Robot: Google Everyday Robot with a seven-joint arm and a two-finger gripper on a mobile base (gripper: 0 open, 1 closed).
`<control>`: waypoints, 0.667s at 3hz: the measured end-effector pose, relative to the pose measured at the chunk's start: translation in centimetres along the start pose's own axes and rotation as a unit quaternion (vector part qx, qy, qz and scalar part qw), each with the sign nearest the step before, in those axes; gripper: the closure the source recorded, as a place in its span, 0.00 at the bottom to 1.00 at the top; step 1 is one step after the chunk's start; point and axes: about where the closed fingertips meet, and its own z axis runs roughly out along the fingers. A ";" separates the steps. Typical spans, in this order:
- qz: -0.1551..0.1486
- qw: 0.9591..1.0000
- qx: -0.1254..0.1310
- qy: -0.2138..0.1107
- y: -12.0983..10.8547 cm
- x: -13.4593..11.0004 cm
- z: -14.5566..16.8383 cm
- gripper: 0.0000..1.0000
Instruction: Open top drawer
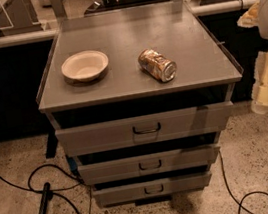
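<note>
The top drawer [98, 135] — a stiff, likely weighty grey metal front just under the surface [190, 44] — should be pulled by its small dark loop handle [146, 128], while the gripper [267, 78] hangs well right, parted wide.

Count: grey drawers, 3: top drawer [98, 135], middle drawer [108, 170], bottom drawer [120, 194]. Loop handles [146, 128], 3, one per drawer. On the cabinet top [199, 68] I see 1 white bowl [85, 65], 1 can [157, 65]. My gripper [266, 87], 1, at right edge.
</note>
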 end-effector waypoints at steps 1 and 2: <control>0.003 1.000 -0.001 -0.004 0.4 0.0 0.3 0.00; 0.021 0.999 -0.004 -0.025 2.6 -0.6 2.2 0.00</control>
